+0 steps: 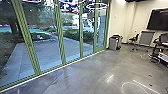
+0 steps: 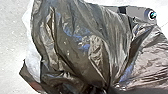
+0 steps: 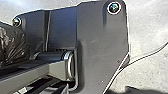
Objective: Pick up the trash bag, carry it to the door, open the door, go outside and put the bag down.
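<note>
The black trash bag [image 2: 75, 47] looms large and crumpled in the left wrist view, its folds drawn together at my left gripper [image 2: 100, 88], which is shut on it. Part of the same dark plastic bag [image 3: 11, 45] shows in the right wrist view, beside the robot's base. In the head view, a row of tall glass panels in green frames [image 1: 60, 37] runs along the left; which panel is the door, I cannot tell. Past the glass lies a paved area [image 1: 47, 51].
A grey bin [image 1: 115, 43] stands near the far end of the glass wall. Farther right are chairs [image 1: 134, 39], a grey panel [image 1: 147, 38] and a wall screen [image 1: 158, 19]. Polished floor [image 1: 95, 72] extends ahead. A thin cable [image 3: 147, 55] crosses the floor beside the base.
</note>
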